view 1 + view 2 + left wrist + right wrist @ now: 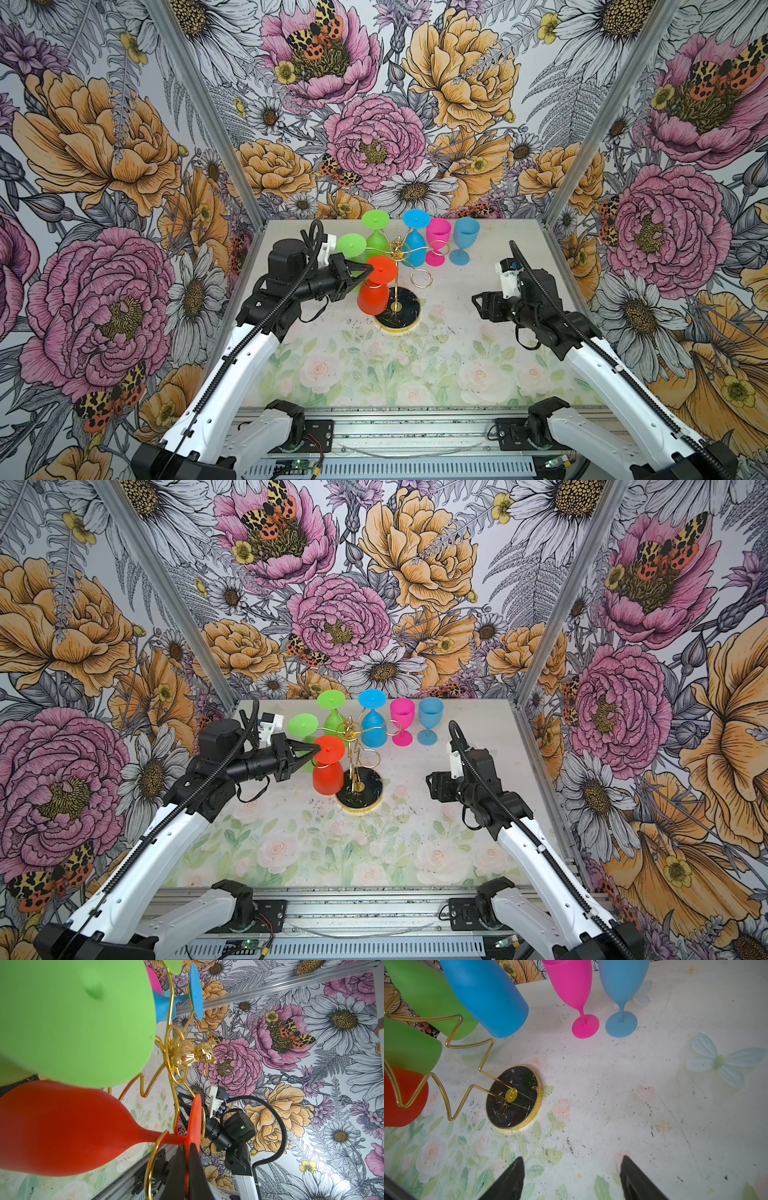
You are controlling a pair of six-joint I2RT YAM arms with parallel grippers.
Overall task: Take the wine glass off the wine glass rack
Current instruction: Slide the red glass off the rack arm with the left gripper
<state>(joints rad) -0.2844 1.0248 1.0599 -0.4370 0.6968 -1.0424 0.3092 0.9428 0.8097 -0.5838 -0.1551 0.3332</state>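
— Left hand is clamped on the foot rim of the red wine glass. From its wrist camera I see both black fingers pressed against either face of that disc.

— Where does the glass sit?

— Upside down on the wine glass rack, on the hook facing the left arm. Its stem is inside the gold loop and its bowl hangs beside the pole, above the black base. Whether the foot rests on the wire or is lifted off it, I can't tell.

— What's blocked for you?

— Plenty. The nearer green glass shows me only its foot from above; its bowl is behind the hand and the red foot. On the left wrist view that green foot is a blur filling one corner. A second green glass and a blue glass hang on the far hooks.

— And the right side?

— Right hand hovers over the desk, fingers spread wide, gripping nothing, well apart from the rack. Its camera cuts off the tops of the pink glass and the pale blue glass. Both stand upright on the desk beyond the rack.
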